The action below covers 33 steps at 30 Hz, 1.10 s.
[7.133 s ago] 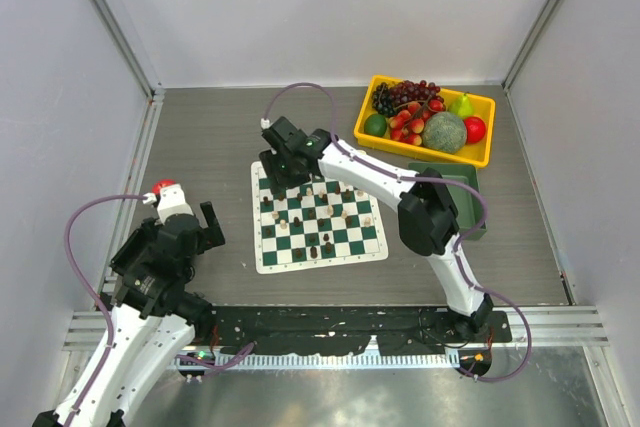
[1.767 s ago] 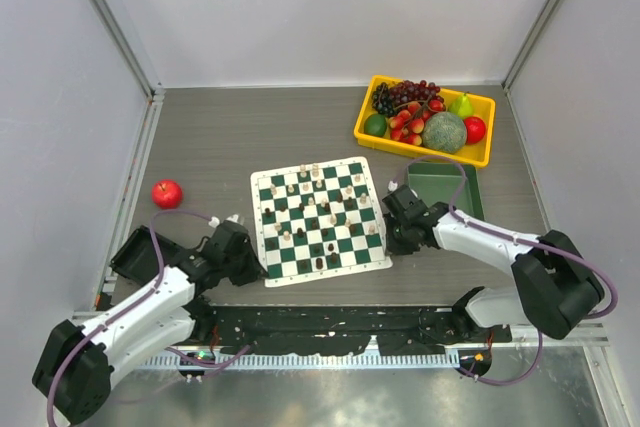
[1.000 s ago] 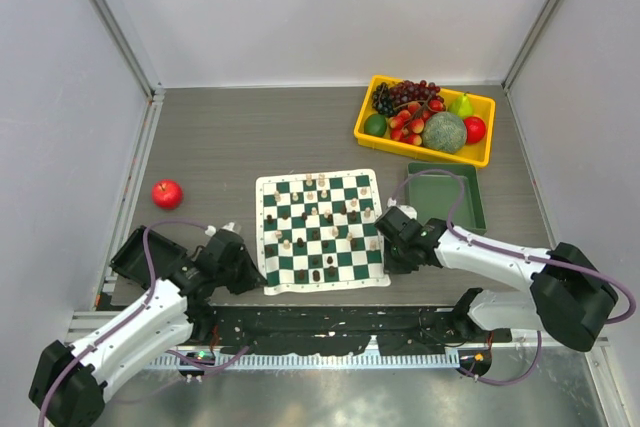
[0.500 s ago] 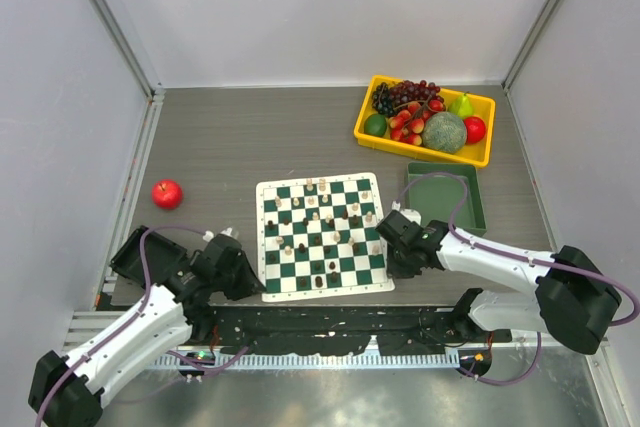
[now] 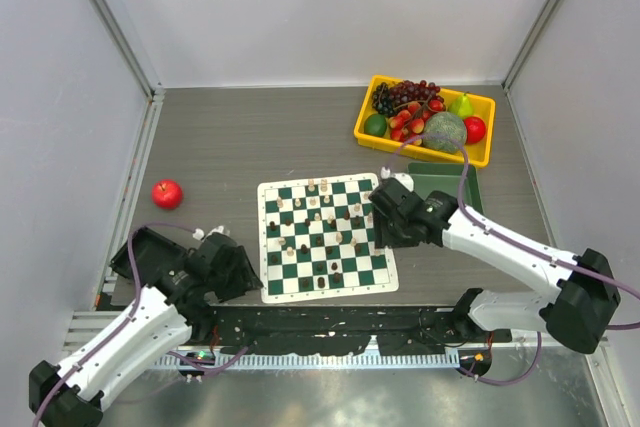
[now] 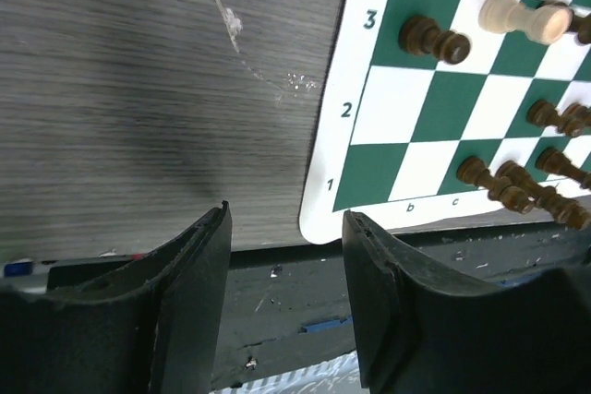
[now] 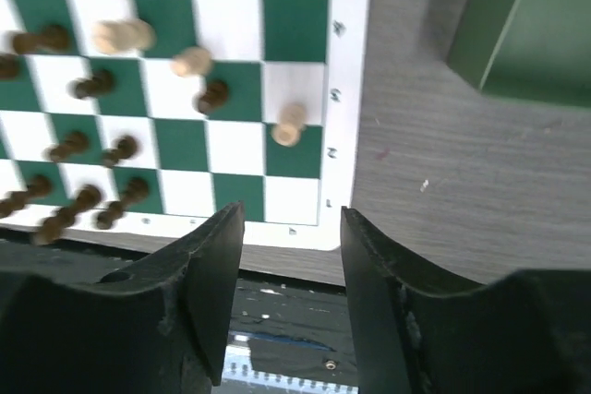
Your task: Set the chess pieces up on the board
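With left fingers (image 6: 189, 297) and right fingers (image 7: 199, 279) apart and empty beside the board (image 6: 330, 149), sorting seems next: grasp 1 scattered chess piece (image 6: 432, 39).

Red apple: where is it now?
In the top view the red apple lies on the table, left of the board, apart from it.

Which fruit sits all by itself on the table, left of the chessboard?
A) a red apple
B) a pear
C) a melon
A: the red apple sits alone on the table, left of the board; the pear and melon lie in the yellow tray.
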Tool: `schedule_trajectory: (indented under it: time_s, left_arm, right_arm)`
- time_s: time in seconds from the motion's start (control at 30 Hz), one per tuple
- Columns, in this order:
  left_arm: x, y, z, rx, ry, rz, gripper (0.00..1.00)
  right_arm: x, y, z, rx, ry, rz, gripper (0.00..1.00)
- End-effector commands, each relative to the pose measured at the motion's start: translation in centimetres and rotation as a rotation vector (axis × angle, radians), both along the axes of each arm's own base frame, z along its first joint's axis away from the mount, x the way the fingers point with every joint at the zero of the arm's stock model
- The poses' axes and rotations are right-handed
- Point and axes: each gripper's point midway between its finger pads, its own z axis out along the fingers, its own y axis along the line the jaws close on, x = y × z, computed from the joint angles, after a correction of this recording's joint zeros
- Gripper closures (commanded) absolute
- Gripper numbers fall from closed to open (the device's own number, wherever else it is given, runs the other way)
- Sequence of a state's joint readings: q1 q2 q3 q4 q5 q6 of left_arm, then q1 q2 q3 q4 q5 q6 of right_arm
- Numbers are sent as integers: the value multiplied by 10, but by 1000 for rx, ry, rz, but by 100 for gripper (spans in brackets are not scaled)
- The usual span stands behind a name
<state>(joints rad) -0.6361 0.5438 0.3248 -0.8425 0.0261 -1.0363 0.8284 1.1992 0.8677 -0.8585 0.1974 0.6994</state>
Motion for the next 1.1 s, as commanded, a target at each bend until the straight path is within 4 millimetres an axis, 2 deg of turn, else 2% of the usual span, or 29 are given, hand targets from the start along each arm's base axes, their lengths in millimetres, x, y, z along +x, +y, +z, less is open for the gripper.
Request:
schedule_trajectory:
  time_s: [0.0,0.03,0.07,0.1,0.13,0.17,0.2,0.23,0.3,0.37,0.47,0.53,0.57,0.6,0.63,0.67,0.7,0.73,0.83,0.87,1.07]
  left_arm:
    - [23,13,39,68,-137,26,39]
    - [30,15,50,85,-185,21,36]
    - [36,18,60,104,-221,17,32]
    - [42,21,70,124,-252,20,28]
    - [47,27,80,162,-283,17,24]
    - [50,34,86,209,-294,18,20]
    - [54,42,93,258,-314,25,14]
    - [56,51,100,310,-322,27,9]
    - [63,64,108,387,-342,42,3]
    - [69,71,114,416,-348,45,0]
    - [77,77,116,389,-356,67,0]
    - [81,79,116,366,-367,72,0]
    - [82,80,118,360,-374,67,1]
    - [84,83,118,365,-380,60,0]
    - [85,86,119,369,-388,66,1]
    - [85,88,119,375,-391,64,0]
    - [86,89,119,378,-393,69,1]
    - [87,90,119,379,-392,69,1]
    - [88,88,113,370,-380,57,0]
    - [88,88,110,371,-374,55,1]
    - [90,89,108,379,-374,52,0]
  right_arm:
    - [43,31,47,25,-151,95,47]
    - [57,45,64,56,-191,122,47]
    - [65,57,59,45,-174,142,47]
    - [79,76,80,86,-217,177,47]
    - [86,87,67,60,-182,197,47]
    - [98,101,86,91,-218,214,47]
    - [103,113,72,71,-183,233,47]
    - [110,130,88,111,-212,264,47]
    - [114,158,82,122,-197,316,47]
    - [117,184,78,140,-212,372,46]
    - [134,214,71,146,-206,405,46]
    - [143,228,68,145,-195,431,44]
    - [145,232,54,124,-172,441,44]
    - [151,238,61,128,-189,443,43]
    - [153,241,48,112,-171,449,43]
    - [157,248,54,135,-183,456,43]
    - [157,252,47,137,-172,466,42]
    - [157,259,50,159,-170,478,43]
    - [162,265,34,141,-145,475,43]
    - [164,268,38,149,-149,475,43]
    - [168,277,20,136,-128,479,49]
